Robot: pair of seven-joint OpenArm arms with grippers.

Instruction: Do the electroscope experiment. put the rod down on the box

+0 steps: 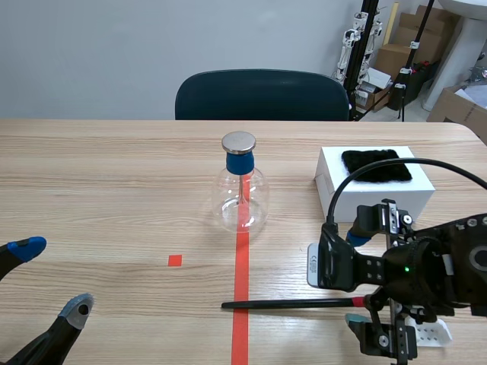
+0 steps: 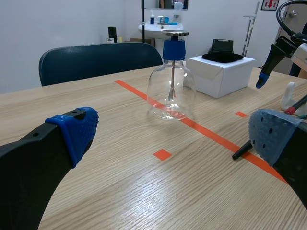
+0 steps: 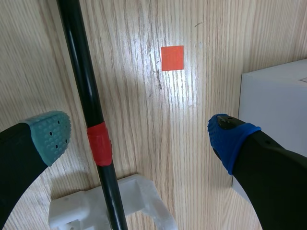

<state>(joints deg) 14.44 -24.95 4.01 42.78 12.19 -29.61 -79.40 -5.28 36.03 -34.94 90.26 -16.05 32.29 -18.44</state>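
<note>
Lying low along the pale wooden surface (image 1: pixel 114 175), the thin black rod with a red band (image 3: pixel 84 81) sits between the fingers of the right claw (image 3: pixel 139 138). It is much closer to the grey-green pad than to the blue one and touches neither. The red band (image 3: pixel 99 143) falls about level with the pads. Back toward the claw's wrist the rod passes over a small white plastic stand (image 3: pixel 139 196), which seems to prop that end. The right claw is spread wide and grips nothing.

Just outside the blue-padded finger stands the white cardboard box (image 3: pixel 273 100), with a black furry cloth (image 1: pixel 377 165) lying on its top. Further out, about level with the rod's free tip and off to the blue-pad side, is the clear glass flask with a blue collar and metal disc (image 1: pixel 240 198), standing on the orange-red line.

The left claw (image 1: pixel 52 277) hovers at the near corner, well apart from everything. It too is wide open and carries nothing.

To my eye the pick-up has not yet happened: the rod is on the surface and stand rather than in a grip, so nothing has reached the box. The next move seems to call for centring the right claw on the rod, near the red band, and closing firmly on so slim a shaft. It would then lift clear of the stand and carry across to the box top, keeping the long free end away from the flask.
</note>
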